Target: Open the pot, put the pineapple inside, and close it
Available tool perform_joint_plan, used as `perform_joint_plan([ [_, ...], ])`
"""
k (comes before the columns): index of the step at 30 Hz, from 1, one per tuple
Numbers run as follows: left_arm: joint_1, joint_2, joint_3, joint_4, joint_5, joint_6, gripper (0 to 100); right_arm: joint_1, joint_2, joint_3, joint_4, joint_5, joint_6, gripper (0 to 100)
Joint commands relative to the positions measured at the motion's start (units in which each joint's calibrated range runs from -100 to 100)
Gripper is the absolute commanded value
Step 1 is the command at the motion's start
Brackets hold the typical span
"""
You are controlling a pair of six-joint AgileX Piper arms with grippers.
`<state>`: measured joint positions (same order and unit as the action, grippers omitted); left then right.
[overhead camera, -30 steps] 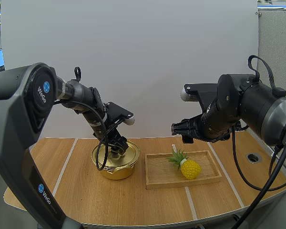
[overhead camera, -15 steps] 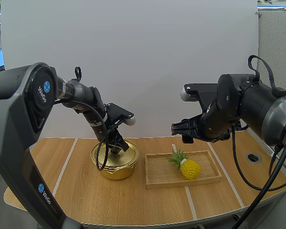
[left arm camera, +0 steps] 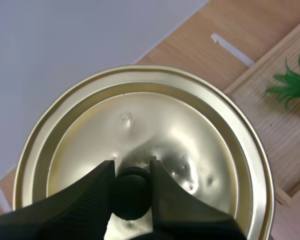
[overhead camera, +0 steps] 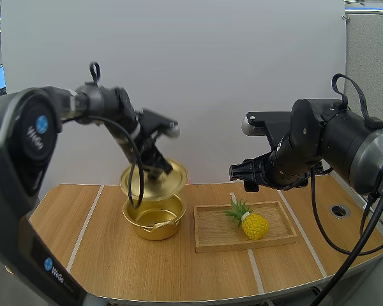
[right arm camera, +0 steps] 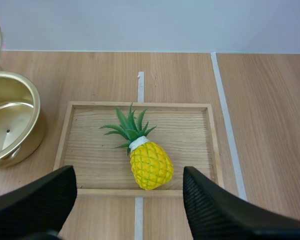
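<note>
We record that the lid (overhead camera: 154,180) has left the pot (overhead camera: 154,220) within the last 0.5 s: it then sat on the rim, and it now hangs clear above the open vessel. The left tool (left arm camera: 132,172) is clenched on the lid's black knob (left arm camera: 132,192), 1 finger on either side. We judge the opening step effectively done, though the lid has yet to be set aside. While it hangs over the mouth, it and the left arm block the way in. The pot stands on the bench (overhead camera: 115,255), with nothing visible inside from the right wrist view. The pineapple (overhead camera: 254,225) lies on its side in the wooden tray (overhead camera: 210,236), at 3 o'clock from the pot, leaves pointing toward about 10 o'clock in the high view. The right tool (right arm camera: 129,197) hangs above the tray, fingers spread wide and grasping nothing, its position unchanged. The tray's raised rim stands between fruit and pot, so we judge the fruit needs a lift rather than a slide.
</note>
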<state>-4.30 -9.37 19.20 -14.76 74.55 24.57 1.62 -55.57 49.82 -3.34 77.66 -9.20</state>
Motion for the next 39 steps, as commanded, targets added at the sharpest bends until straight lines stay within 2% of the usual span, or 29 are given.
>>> perform_joint_plan([
  [1, -0.19, -3.79, -4.68, 0.70, 2.94, -2.10, 0, -0.23, -0.21, -0.32, -0.30, -1.17, -0.51, 100],
  [11, -0.19, -10.70, -21.59, 5.95, 4.76, -7.08, 0, -0.23, -0.21, -0.32, -0.30, -1.17, -0.51, 100],
  [30, -0.19, -11.69, -53.16, 9.00, 3.22, -9.51, 0, -0.23, -0.21, -0.32, -0.98, -1.01, -0.72, 100],
  [39, -0.19, -11.69, -58.60, 9.28, -2.19, -9.51, 0, -0.23, -0.21, -0.32, -1.59, -0.52, -12.16, 100],
])
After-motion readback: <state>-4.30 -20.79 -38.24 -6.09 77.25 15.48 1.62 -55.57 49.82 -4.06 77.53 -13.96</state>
